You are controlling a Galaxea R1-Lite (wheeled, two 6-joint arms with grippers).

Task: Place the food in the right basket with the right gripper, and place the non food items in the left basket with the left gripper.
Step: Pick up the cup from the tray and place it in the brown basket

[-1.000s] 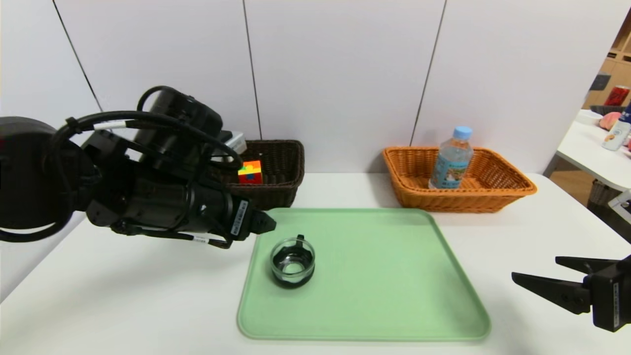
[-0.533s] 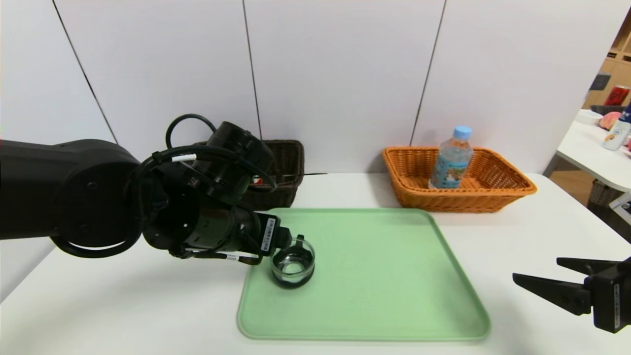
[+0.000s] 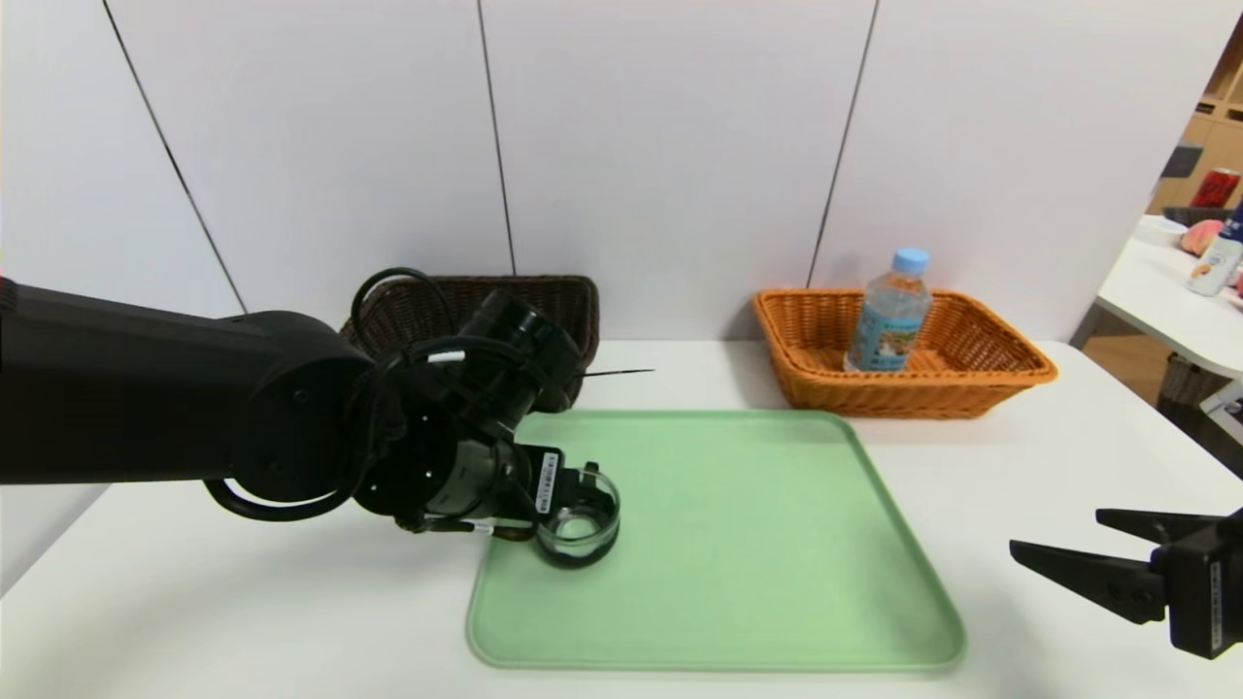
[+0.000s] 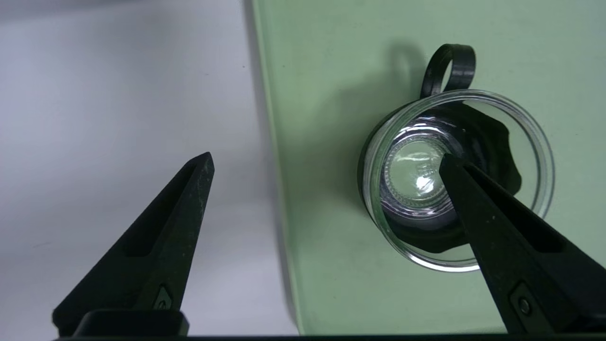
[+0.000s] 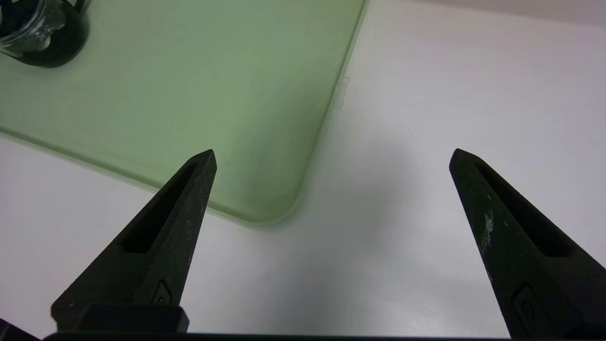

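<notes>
Bottle (image 3: 889,313) upright in orange basket (image 3: 991,374), glass cup (image 3: 577,516) on tray (image 3: 757,544)

You have the tray (image 3: 738,544) as landmark: cup (image 3: 577,516) on its left part, left basket (image 3: 544,311) behind-left, right basket (image 3: 981,374) with bottle (image 3: 889,313) behind-right.

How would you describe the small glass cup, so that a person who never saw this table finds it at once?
Look at the green tray in the middle of the white table. Near its left edge stands a small glass cup, with the open left tool around its rim. It is the only thing on the tray: clear glass in a black holder with a ring handle.
</notes>
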